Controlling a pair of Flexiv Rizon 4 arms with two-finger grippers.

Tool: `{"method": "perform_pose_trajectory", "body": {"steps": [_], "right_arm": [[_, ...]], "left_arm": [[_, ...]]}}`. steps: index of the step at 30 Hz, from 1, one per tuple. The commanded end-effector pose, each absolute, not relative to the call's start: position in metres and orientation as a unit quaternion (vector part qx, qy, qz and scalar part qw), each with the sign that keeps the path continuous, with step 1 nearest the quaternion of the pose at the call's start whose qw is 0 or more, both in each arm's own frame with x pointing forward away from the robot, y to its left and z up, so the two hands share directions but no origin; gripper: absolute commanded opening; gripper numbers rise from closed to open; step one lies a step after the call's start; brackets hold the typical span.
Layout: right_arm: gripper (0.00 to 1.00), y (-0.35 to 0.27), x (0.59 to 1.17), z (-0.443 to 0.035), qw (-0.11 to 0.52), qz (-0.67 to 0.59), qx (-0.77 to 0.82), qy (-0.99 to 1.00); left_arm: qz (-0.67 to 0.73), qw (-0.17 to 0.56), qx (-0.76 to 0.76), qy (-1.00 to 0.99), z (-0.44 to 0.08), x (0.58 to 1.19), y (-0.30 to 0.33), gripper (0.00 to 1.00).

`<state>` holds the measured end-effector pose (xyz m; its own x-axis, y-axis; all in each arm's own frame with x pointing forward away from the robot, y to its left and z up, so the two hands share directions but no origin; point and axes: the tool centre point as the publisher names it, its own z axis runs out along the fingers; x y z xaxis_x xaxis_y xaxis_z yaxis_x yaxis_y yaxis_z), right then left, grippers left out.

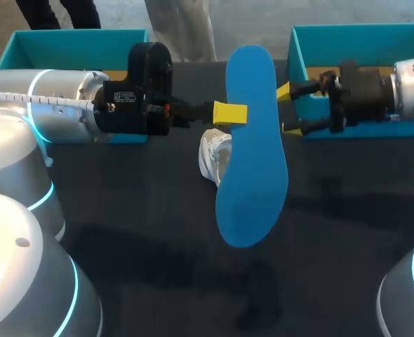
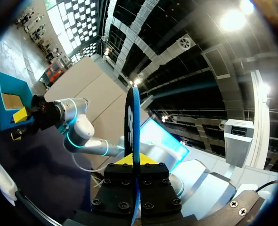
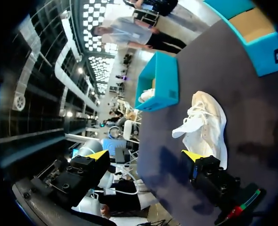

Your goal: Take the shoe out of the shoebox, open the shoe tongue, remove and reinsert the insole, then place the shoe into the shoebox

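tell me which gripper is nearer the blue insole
Left. The left gripper is shut on the blue insole; the right gripper stands open off to one side, not touching it.

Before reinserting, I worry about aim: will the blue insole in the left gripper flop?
Probably fairly stiff: the blue insole juts out of the left gripper without sagging. Likely light and bendable: it looks thin edge-on in the left wrist view. Pinched only at one edge, it might pivot when pressed into the shoe.
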<state>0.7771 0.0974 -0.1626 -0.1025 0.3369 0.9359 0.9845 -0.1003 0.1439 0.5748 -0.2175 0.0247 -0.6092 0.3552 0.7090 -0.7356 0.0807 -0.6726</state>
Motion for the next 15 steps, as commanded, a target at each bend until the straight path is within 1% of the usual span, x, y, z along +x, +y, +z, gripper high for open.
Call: {"method": "perform_pose_trajectory", "body": {"steps": [1,4,15], "right_arm": [[1.0,0.0968,0.7786,-0.1633,0.373,-0.488,-0.544,-0.572],[1.0,0.0961,0.7795,-0.1605,0.371,-0.473,-0.557,-0.573],[1.0,0.0917,0.7817,-0.1579,0.374,-0.481,-0.57,-0.552]], "left_arm": [[0.66,0.413,0.158,-0.608,0.0238,0.5732,-0.2167,0.0],[0.66,0.413,0.158,-0.608,0.0238,0.5732,-0.2167,0.0],[0.66,0.413,0.158,-0.608,0.0238,0.5732,-0.2167,0.0]]}}
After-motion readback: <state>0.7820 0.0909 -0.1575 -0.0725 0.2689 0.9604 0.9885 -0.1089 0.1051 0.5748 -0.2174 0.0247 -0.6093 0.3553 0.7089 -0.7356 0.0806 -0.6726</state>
